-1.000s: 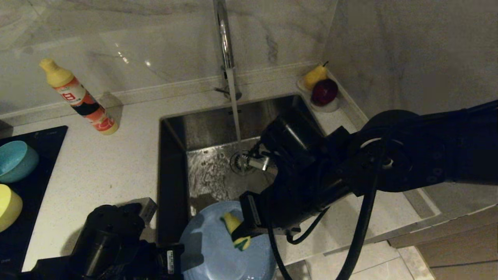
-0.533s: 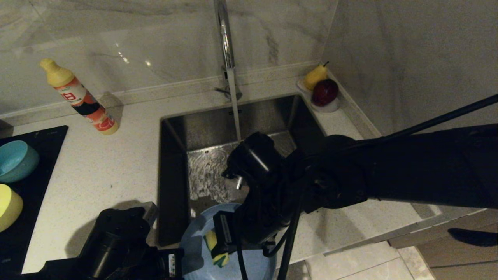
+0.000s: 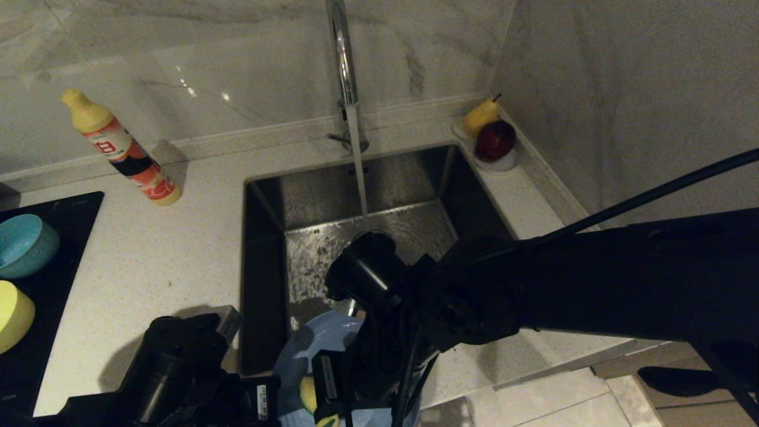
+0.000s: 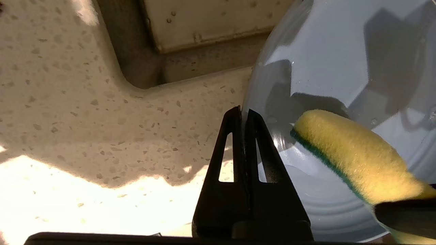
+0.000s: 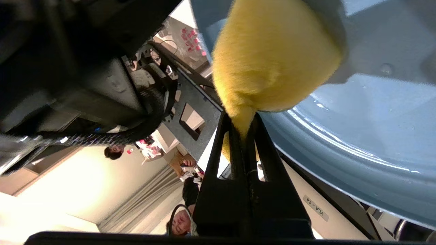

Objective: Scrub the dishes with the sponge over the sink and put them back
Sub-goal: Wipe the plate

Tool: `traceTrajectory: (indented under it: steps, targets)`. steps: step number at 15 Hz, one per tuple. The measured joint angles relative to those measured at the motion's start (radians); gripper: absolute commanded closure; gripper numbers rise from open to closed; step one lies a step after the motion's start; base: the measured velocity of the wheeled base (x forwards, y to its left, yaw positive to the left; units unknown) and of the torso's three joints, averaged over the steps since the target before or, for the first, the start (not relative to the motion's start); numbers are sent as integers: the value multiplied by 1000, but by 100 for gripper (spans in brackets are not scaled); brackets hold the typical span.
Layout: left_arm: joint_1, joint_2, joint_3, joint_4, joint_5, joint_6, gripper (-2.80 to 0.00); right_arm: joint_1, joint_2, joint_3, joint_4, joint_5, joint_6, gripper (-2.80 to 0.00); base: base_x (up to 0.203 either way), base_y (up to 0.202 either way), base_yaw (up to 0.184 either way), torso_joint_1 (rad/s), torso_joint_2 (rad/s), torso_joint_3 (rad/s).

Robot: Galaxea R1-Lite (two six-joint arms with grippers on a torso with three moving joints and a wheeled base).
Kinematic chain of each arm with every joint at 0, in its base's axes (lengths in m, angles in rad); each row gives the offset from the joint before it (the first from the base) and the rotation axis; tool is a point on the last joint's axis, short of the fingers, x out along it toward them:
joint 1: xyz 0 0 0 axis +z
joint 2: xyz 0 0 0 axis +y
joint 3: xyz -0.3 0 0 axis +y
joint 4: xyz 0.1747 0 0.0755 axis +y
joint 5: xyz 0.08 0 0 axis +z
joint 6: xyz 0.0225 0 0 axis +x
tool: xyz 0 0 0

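Note:
The pale blue-grey plate [image 3: 323,341] hangs tilted over the near edge of the sink [image 3: 264,237]. My left gripper [image 4: 242,113] is shut on the plate's [image 4: 340,51] rim, one finger on each side of it. My right gripper [image 5: 242,119] is shut on the sponge [image 5: 272,58], whose yellow side bulges past the fingertips. The sponge [image 4: 354,153] lies against the plate's inner face, its green pad towards the plate. In the head view the sponge [image 3: 308,392] shows low on the plate, mostly hidden by my right wrist. The teal bowl [image 3: 24,246] and yellow bowl [image 3: 12,314] sit on the black cooktop [image 3: 56,284].
Water runs from the chrome tap [image 3: 344,65] into the basin. A detergent bottle [image 3: 121,151] stands on the counter at the back left. A pear [image 3: 479,115] and a red apple [image 3: 495,139] rest on a small dish in the back right corner.
My right arm has swung nearer and to the left, dragging the sponge down across the plate towards its near rim. The left gripper and plate have stayed put.

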Motion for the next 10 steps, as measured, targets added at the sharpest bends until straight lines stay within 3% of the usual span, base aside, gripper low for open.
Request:
traceTrajectory:
  steps: [10]
  targets:
    - [-1, -28, 13, 1, -2, 5, 0, -89, -10, 37, 54, -3, 19, 0, 0, 0, 0, 0, 0, 0]
